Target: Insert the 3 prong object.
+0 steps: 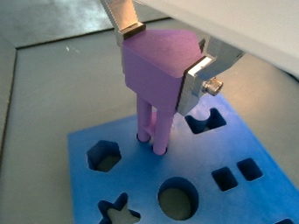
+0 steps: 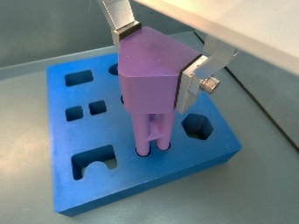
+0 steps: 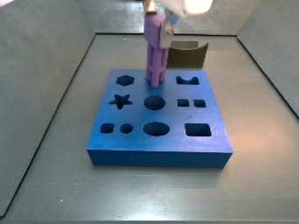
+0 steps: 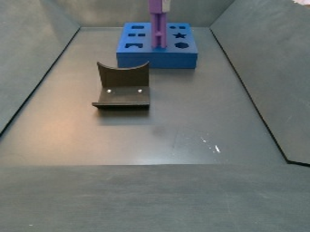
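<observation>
The 3 prong object (image 1: 158,70) is a purple piece with a thick head and parallel rods below. My gripper (image 1: 162,54) is shut on its head, one silver finger (image 1: 124,19) on each side. It hangs upright over the blue block (image 1: 222,197). Its rod tips touch the block's top at a hole near one edge in both wrist views (image 2: 152,144). In a side view the purple piece (image 3: 156,54) stands upright on the block (image 3: 158,118) near its far side. It also shows in a side view (image 4: 157,23) at the far end, on the block (image 4: 160,47).
A brown curved block (image 4: 123,86) lies on the grey floor apart from the blue block; it also shows behind the block (image 3: 190,52). The blue block has several other shaped holes, among them a star (image 3: 119,100) and a round one (image 3: 155,103). Grey walls enclose the floor.
</observation>
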